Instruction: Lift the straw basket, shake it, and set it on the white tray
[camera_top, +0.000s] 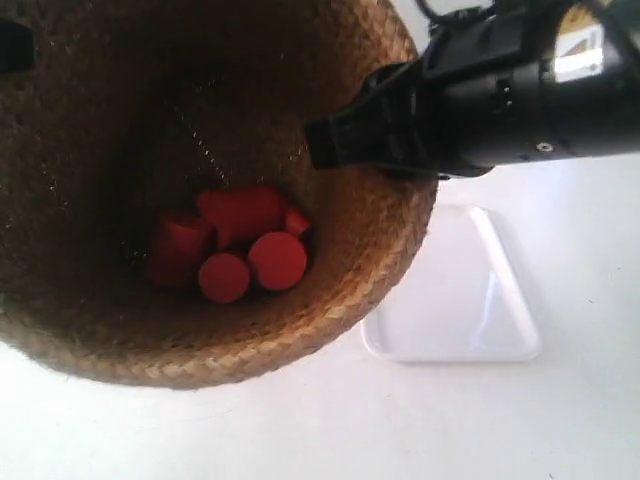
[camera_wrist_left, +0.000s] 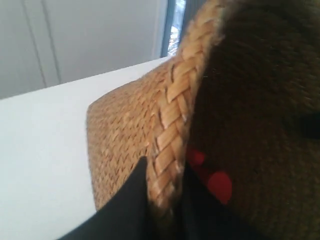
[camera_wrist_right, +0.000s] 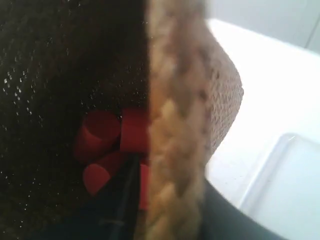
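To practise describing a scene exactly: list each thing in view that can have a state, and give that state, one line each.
straw basket: mouth up, rim clamped on two sides, not set on the tray
red cylindrical pieces: heaped at the basket's bottom
white tray: flat on the table, visible part bare
left gripper: shut on the basket's rim
right gripper: shut on the basket's rim

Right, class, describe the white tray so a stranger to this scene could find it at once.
Start at the big straw basket that fills the exterior view's left, red pieces in its bottom. Beside its rim, at the right, a white tray lies on the white surface. It alone is flat, glossy and rectangular, with rounded corners.
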